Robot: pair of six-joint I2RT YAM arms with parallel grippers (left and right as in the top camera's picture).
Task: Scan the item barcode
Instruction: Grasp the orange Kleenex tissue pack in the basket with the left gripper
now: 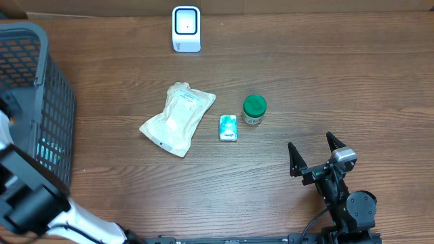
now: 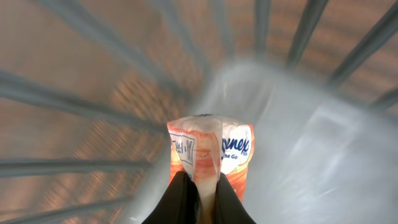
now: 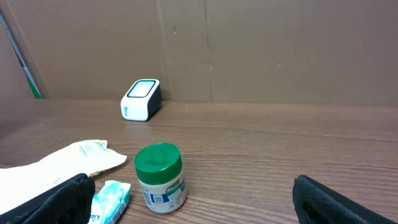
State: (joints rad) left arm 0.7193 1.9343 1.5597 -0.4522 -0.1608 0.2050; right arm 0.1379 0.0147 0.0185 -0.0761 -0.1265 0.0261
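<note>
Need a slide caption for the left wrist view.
Orange tissue pack pinched in the left tool, inside the grey basket.

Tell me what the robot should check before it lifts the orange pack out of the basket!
1. Grip: left tool shut on the orange plastic tissue pack: ok.
2. Label: barcode in sight on the pack: cannot tell.
3. Way out: the grey wire basket leaves room around the pack: cannot tell, the view is blurred.
4. Target: white box-shaped scanner uncovered: ok.
5. Other arm: right tool open and far from the scanner: ok.
</note>
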